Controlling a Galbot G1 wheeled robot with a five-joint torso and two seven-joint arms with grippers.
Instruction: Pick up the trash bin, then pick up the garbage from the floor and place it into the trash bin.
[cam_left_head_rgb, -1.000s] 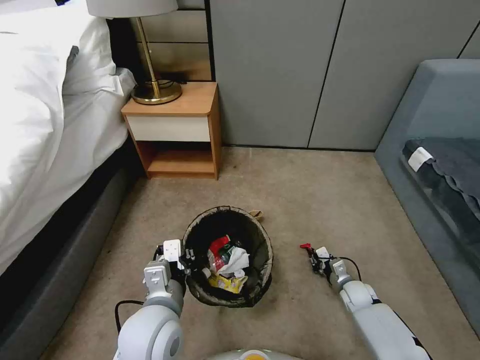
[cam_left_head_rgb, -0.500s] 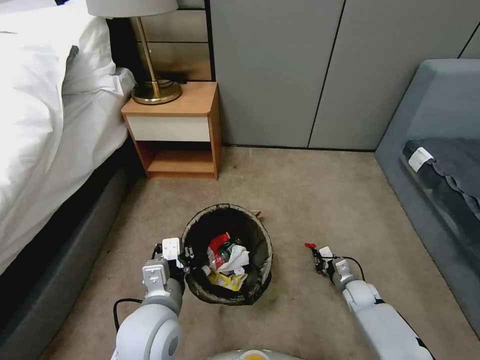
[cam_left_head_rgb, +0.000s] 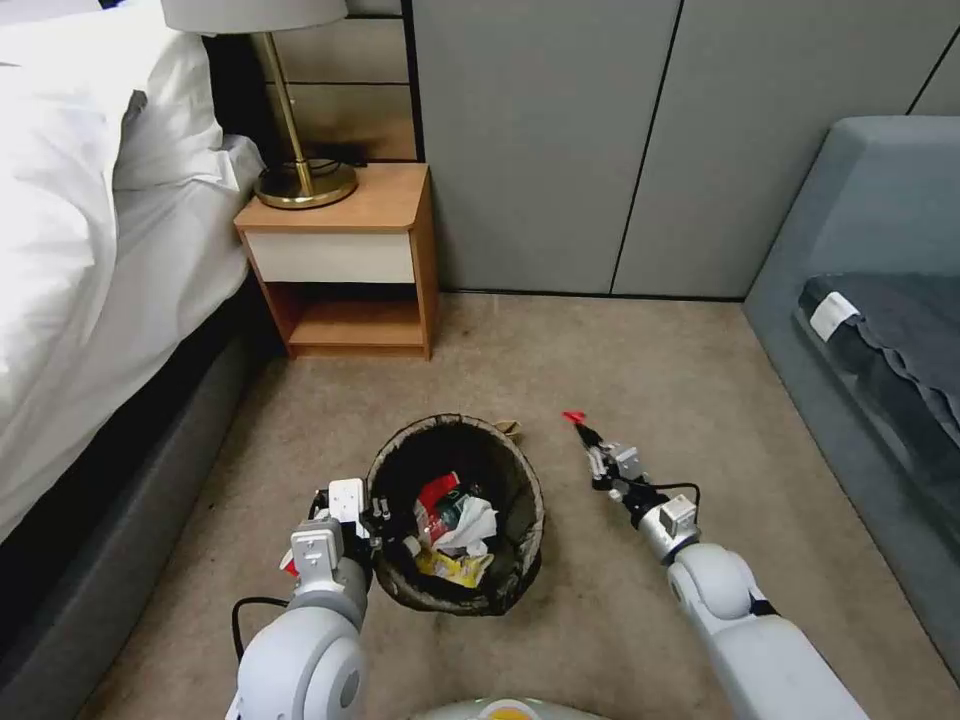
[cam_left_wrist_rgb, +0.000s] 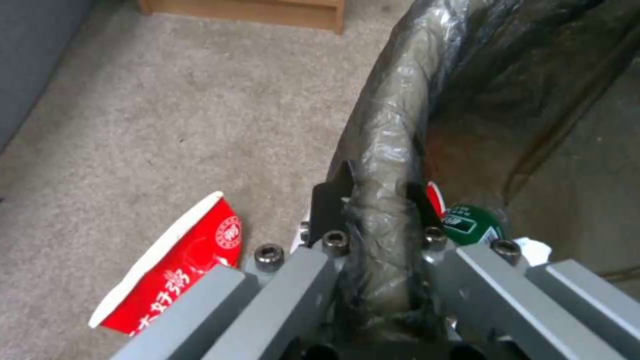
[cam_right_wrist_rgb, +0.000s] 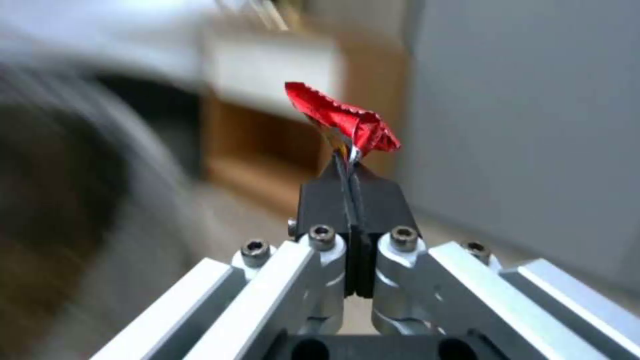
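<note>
- The small round dark trash bin (cam_left_head_rgb: 456, 512) with a dark translucent bag liner over its rim sits at lower centre of the head view on the beige carpet (cam_left_head_rgb: 640, 360). Crushed red-and-white cups, white tissue and a yellow wrapper already lie inside.
- The left gripper (cam_left_wrist_rgb: 373, 200), at the bin's lower-left edge, is clamped on the lined rim, one finger inside and one outside.
- The right gripper (cam_left_head_rgb: 587, 438), right of the bin's upper rim, has its jaws pressed together on a small crumpled red wrapper (cam_right_wrist_rgb: 343, 117).
- To finish well, I'd carry the wrapper over the middle of the opening, not the rim, before letting go; thin foil may cling to a finger.
- Keep the bin level and steady meanwhile.
- A crushed red-and-white paper cup (cam_left_wrist_rgb: 177, 262) lies on the carpet just beside the left gripper, outside the bin.
</note>
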